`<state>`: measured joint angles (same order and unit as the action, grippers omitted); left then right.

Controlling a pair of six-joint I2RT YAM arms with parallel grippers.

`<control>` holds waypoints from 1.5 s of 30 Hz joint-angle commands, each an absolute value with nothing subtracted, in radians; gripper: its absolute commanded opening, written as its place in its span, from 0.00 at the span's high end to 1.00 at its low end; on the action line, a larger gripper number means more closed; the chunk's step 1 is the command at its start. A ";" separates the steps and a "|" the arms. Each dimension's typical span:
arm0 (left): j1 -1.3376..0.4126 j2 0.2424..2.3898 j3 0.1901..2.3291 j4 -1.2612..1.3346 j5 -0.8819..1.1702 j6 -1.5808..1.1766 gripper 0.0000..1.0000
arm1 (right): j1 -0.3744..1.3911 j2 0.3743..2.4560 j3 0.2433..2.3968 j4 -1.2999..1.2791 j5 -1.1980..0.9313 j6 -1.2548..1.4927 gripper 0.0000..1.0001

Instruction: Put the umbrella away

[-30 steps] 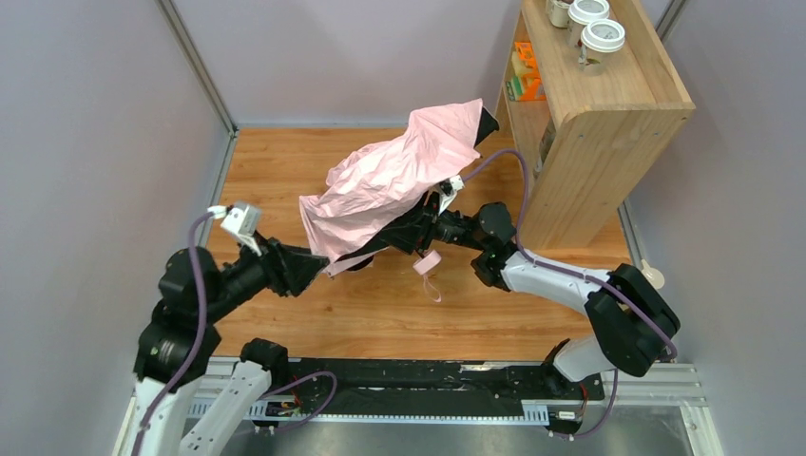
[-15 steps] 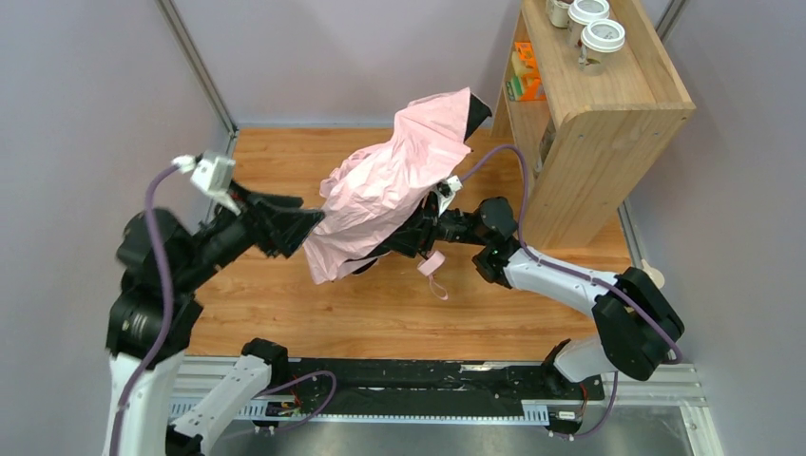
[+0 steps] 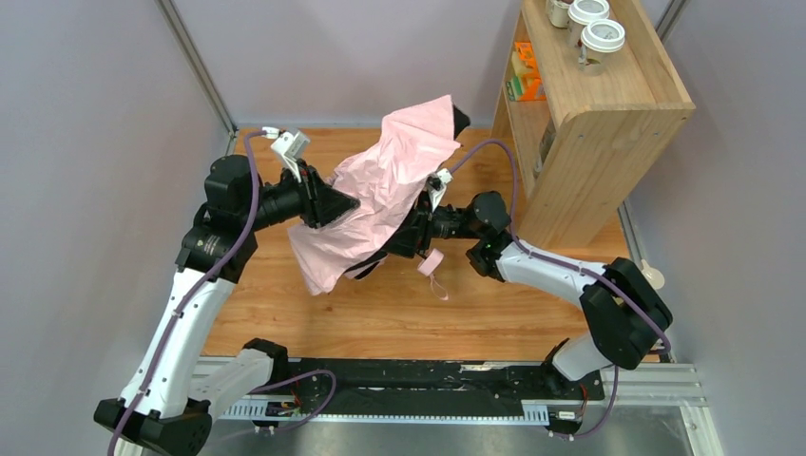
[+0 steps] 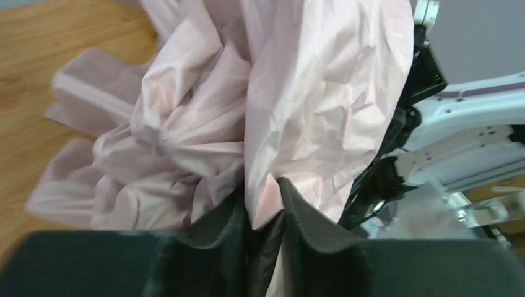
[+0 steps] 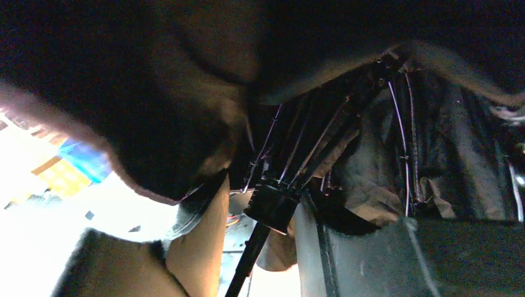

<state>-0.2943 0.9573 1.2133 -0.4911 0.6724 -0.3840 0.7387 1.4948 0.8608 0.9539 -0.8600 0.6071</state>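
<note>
The umbrella (image 3: 385,185) hangs half-collapsed above the table (image 3: 504,309), light and floppy; the left gripper (image 4: 265,193) pinches a soft, probably slippery fold of it, while the right gripper (image 5: 266,207) clamps its stiff shaft (image 5: 244,266), likely the surer hold.

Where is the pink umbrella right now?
In the top view the umbrella is over the middle of the wooden table, just left of the wooden shelf. The left gripper pinches its pink fabric and the right gripper holds it from underneath.
</note>
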 commanded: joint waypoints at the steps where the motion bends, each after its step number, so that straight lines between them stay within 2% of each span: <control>1: -0.313 0.920 1.189 -0.385 0.767 -0.357 0.97 | 0.787 1.470 0.933 1.128 -0.967 0.646 1.00; 2: -0.313 0.913 1.190 -0.400 0.756 -0.350 1.00 | 0.788 1.463 0.922 1.115 -0.951 0.647 1.00; 5: -0.313 0.885 1.183 -0.400 0.733 -0.334 1.00 | 0.796 1.427 0.913 1.002 -0.905 0.640 0.98; 6: -0.313 0.870 1.181 -0.393 0.729 -0.327 1.00 | 0.799 1.405 0.904 0.938 -0.887 0.629 0.91; 8: -0.313 0.848 1.187 -0.394 0.706 -0.302 1.00 | 0.802 1.358 0.890 0.788 -0.841 0.597 0.59; 9: -0.313 0.845 1.195 -0.402 0.700 -0.290 1.00 | 0.802 1.326 0.887 0.685 -0.804 0.566 0.52; 12: -0.313 0.854 1.256 -0.471 0.690 -0.224 1.00 | 0.804 1.226 0.894 0.412 -0.709 0.470 0.38; 15: -0.313 0.864 1.278 -0.480 0.724 -0.195 1.00 | 0.805 1.172 0.874 0.342 -0.718 0.445 0.37; 17: -0.313 0.867 1.285 -0.473 0.750 -0.187 1.00 | 0.805 1.170 0.876 0.324 -0.739 0.451 0.38; 18: -0.313 0.868 1.290 -0.471 0.761 -0.187 1.00 | 0.807 1.180 0.882 0.318 -0.752 0.451 0.42; 19: -0.313 0.877 1.290 -0.471 0.768 -0.190 1.00 | 0.808 1.189 0.888 0.313 -0.752 0.453 0.49; 21: -0.313 0.888 1.275 -0.460 0.808 -0.210 1.00 | 0.811 1.230 0.899 0.346 -0.770 0.471 0.89; 22: -0.313 0.884 1.263 -0.456 0.810 -0.218 1.00 | 0.815 1.239 0.899 0.377 -0.775 0.474 1.00; 25: -0.313 0.871 1.221 -0.463 0.802 -0.241 1.00 | 0.857 1.212 0.824 0.517 -0.636 0.360 1.00; 26: -0.313 0.871 1.220 -0.497 0.790 -0.248 0.97 | 0.867 1.204 0.795 0.576 -0.583 0.318 1.00; 27: -0.313 0.873 1.213 -0.512 0.790 -0.264 0.81 | 0.867 1.204 0.760 0.666 -0.545 0.275 1.00; 29: -0.313 0.861 1.210 -0.572 0.769 -0.284 0.59 | 0.879 1.215 0.692 0.846 -0.415 0.192 1.00; 30: -0.313 0.838 1.210 -0.616 0.712 -0.293 0.52 | 0.882 1.235 0.684 0.897 -0.347 0.160 1.00; 31: -0.313 0.825 1.216 -0.655 0.678 -0.305 0.39 | 0.882 1.259 0.689 0.929 -0.310 0.132 1.00; 32: -0.313 0.796 1.219 -0.710 0.626 -0.307 0.34 | 0.884 1.284 0.698 0.949 -0.276 0.105 1.00; 37: -0.313 0.700 1.276 -0.871 0.386 -0.305 0.30 | 0.884 1.374 0.752 1.064 -0.233 0.069 1.00; 42: -0.313 0.738 1.235 -0.826 0.356 -0.318 0.31 | 0.910 1.370 0.790 1.081 -0.388 0.136 1.00; 45: -0.313 0.831 1.210 -0.741 0.331 -0.316 0.41 | 0.914 1.361 0.787 1.153 -0.483 0.282 1.00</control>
<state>-0.3126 0.7120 1.2499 -0.8207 0.3985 -0.3035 0.8970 1.4014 0.7269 0.9066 -0.3630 0.1650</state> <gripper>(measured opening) 0.627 0.168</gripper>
